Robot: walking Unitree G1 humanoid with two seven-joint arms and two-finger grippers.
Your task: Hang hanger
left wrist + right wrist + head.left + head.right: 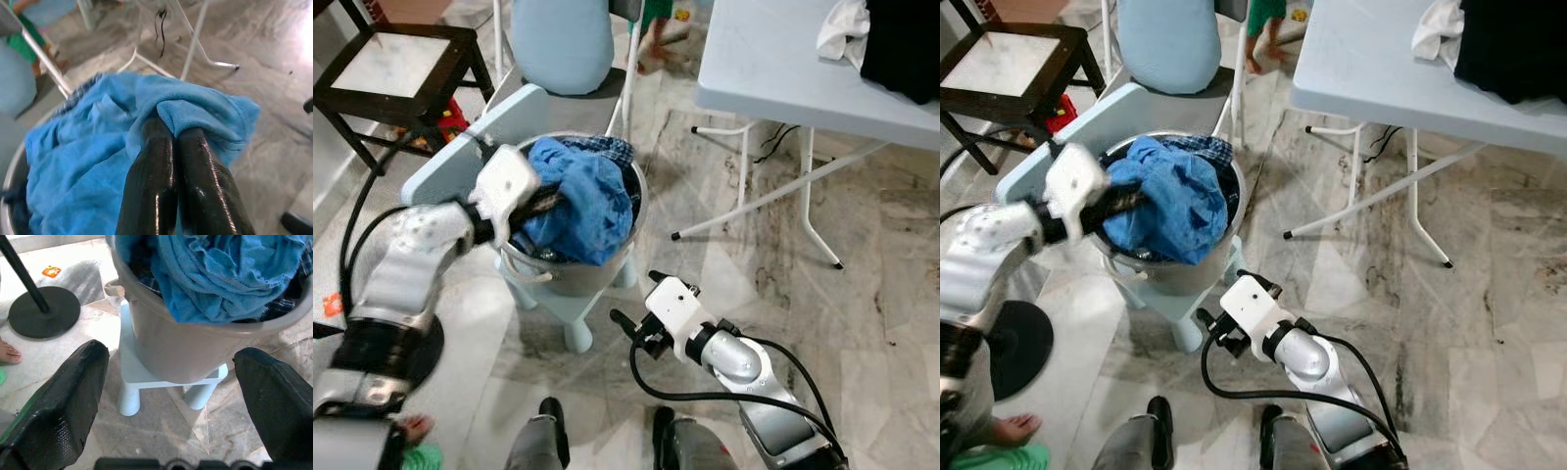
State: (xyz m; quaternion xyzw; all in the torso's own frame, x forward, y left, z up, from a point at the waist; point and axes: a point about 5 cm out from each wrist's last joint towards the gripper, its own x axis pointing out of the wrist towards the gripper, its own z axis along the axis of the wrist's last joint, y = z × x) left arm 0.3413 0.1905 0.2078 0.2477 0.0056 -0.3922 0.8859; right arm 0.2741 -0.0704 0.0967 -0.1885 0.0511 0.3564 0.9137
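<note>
Right gripper spread, low | left gripper pinching blue cloth | bucket contents buried

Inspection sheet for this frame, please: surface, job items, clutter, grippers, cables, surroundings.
Surface: marble floor; pale blue stool carrying a grey bucket.
Job's things: no hanger seen; blue cloth heaped in the bucket over a checked garment.
Clutter: white cloth and dark garment on the folding table.
Grippers: left gripper shut on the blue cloth; right gripper open, facing the bucket.
Cables: black cable looping from the right arm.
Surroundings: dark wooden chair, black round stand base, a person's bare foot.
</note>
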